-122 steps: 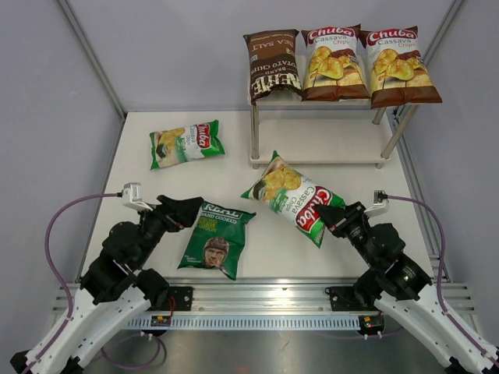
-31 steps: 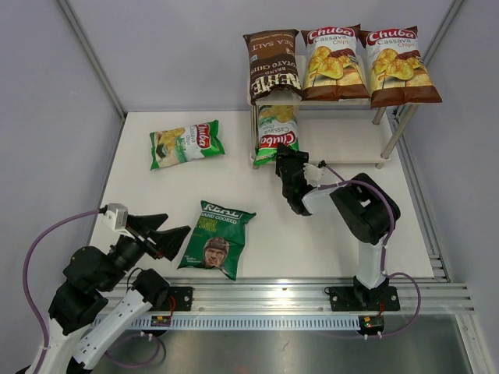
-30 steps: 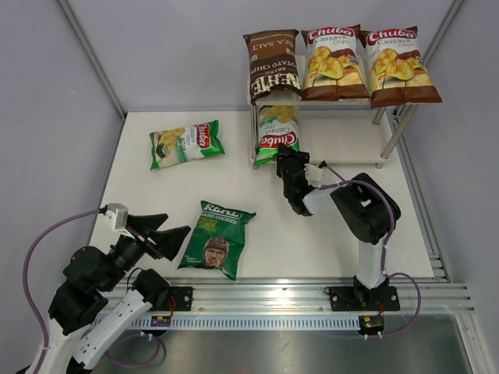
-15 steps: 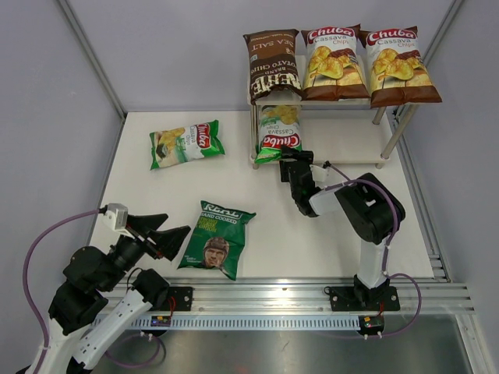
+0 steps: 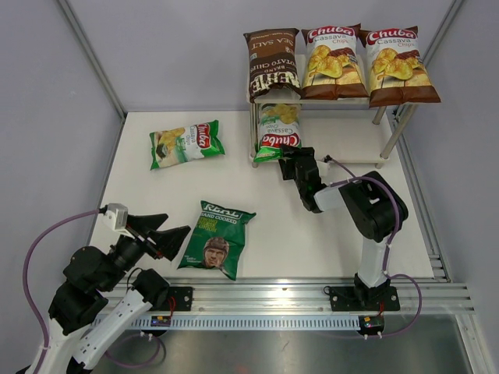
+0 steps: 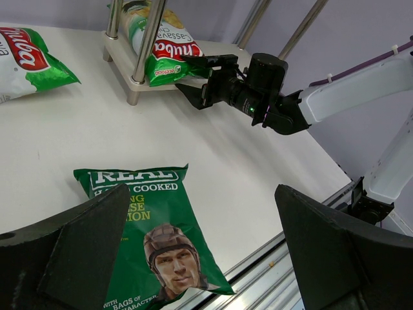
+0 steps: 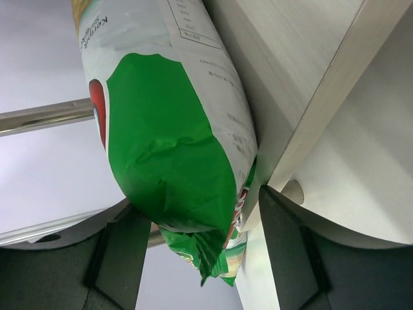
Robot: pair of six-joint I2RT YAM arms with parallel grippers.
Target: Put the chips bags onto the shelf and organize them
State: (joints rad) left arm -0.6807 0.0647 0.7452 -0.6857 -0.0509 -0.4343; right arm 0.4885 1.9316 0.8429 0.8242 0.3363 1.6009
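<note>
Roughly two-thirds done: three bags (image 5: 335,61) along the shelf's (image 5: 343,142) top board, a green-and-white bag (image 5: 277,128) at the lower board's left end, right hand (image 5: 289,158) spread loose about its tail. Leaves two more bags (image 5: 216,240) on the desk (image 5: 327,226), left hand (image 5: 173,229) wide, empty.

Shines glossy and crinkled on the film of the green-and-white Chuba bag (image 7: 174,142), creased at its bottom seam; same slick foil on the REAL bag (image 6: 151,232). Looks matt and faintly grained on the pale wooden board of the shelf (image 7: 310,84), polished bright on its metal legs (image 6: 147,39). Smooth matt white across the desk (image 5: 273,241). Matt black plastic on left claw (image 5: 178,228) and right claw (image 7: 197,197); brushed metal along the rail (image 5: 257,294) at the desk's near edge.
</note>
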